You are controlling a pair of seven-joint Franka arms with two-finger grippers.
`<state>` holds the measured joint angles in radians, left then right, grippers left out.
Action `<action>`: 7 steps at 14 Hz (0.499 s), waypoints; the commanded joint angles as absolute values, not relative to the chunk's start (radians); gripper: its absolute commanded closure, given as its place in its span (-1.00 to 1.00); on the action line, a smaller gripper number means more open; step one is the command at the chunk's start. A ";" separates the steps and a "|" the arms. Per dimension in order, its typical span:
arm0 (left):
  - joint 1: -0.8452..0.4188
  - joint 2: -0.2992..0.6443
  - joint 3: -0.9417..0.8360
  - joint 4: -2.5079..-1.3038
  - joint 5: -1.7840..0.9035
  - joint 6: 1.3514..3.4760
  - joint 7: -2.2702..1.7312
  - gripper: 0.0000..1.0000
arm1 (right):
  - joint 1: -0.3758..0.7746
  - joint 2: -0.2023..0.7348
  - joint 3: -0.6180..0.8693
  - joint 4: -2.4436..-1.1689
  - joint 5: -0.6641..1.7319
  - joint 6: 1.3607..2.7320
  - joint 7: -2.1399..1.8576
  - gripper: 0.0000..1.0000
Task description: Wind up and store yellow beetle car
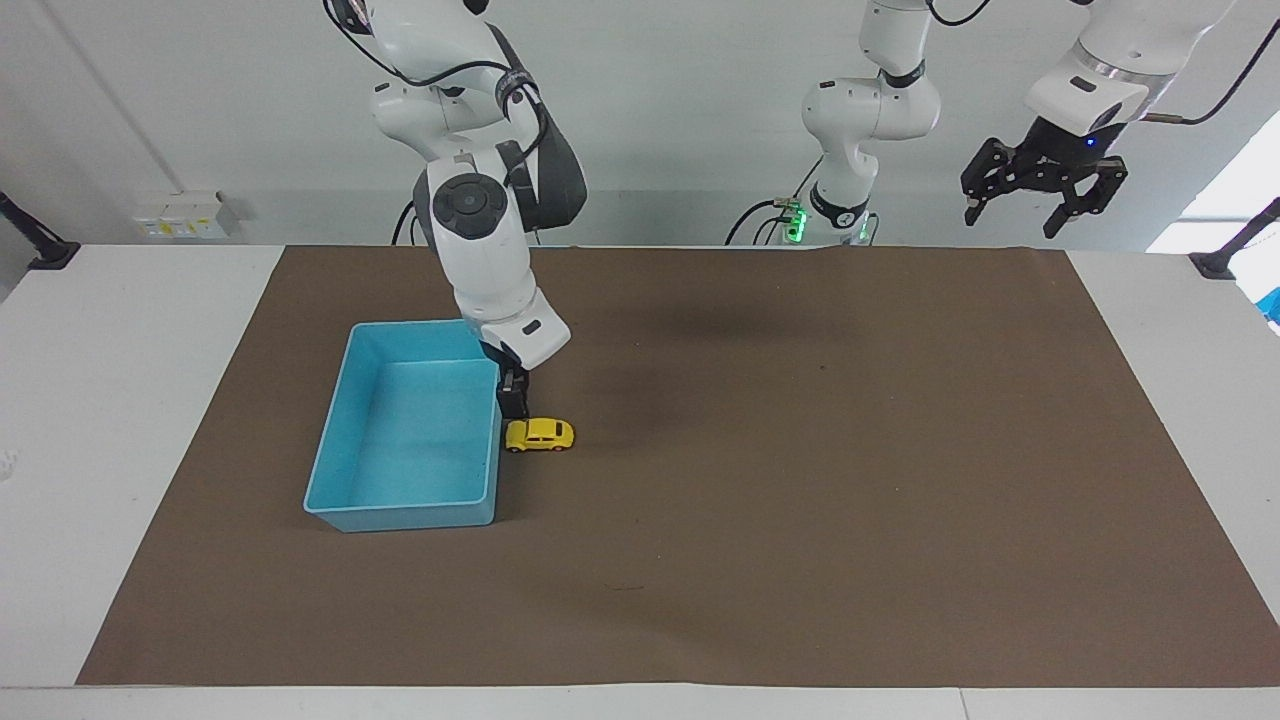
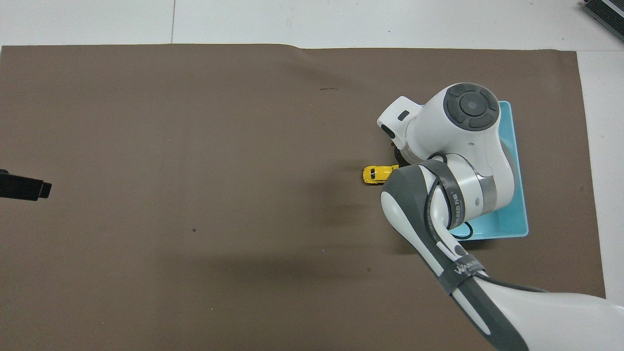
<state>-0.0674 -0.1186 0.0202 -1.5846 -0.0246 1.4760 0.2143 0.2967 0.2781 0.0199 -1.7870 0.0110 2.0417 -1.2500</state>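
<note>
Brown paper covers the white table; the small bright yellow beetle car [image 1: 539, 435] sits on it, touching the open light-blue plastic tray's [image 1: 330, 470] wall. In the overhead view its long axis runs 3 to 9 o'clock, nose seemingly at 9. The right gripper [image 1: 513, 403], finger state untellable, hangs just above its tray-side end. The left gripper [image 1: 1041, 189] waits, spread wide, far off.

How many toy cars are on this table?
1. The yellow beetle car sits on the brown mat, right beside the light-blue tray, just under the right gripper. The tray looks empty; nothing suggests another car is hidden.
</note>
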 commanded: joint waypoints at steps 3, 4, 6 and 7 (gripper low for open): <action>-0.057 -0.114 0.009 -1.565 -0.011 1.462 0.230 -1.00 | 0.290 0.297 0.023 -1.854 0.000 2.133 -1.275 -1.00; -0.057 -0.112 0.009 -1.565 -0.011 1.463 0.230 -1.00 | 0.293 0.299 0.023 -1.880 0.000 2.164 -1.270 -1.00; -0.061 -0.100 0.008 -1.565 -0.020 1.460 0.213 -1.00 | 0.296 0.299 0.023 -1.930 0.000 2.241 -1.256 -1.00; -0.060 -0.100 0.005 -1.565 -0.021 1.468 0.189 -1.00 | 0.298 0.301 0.023 -1.937 0.000 2.258 -1.256 -1.00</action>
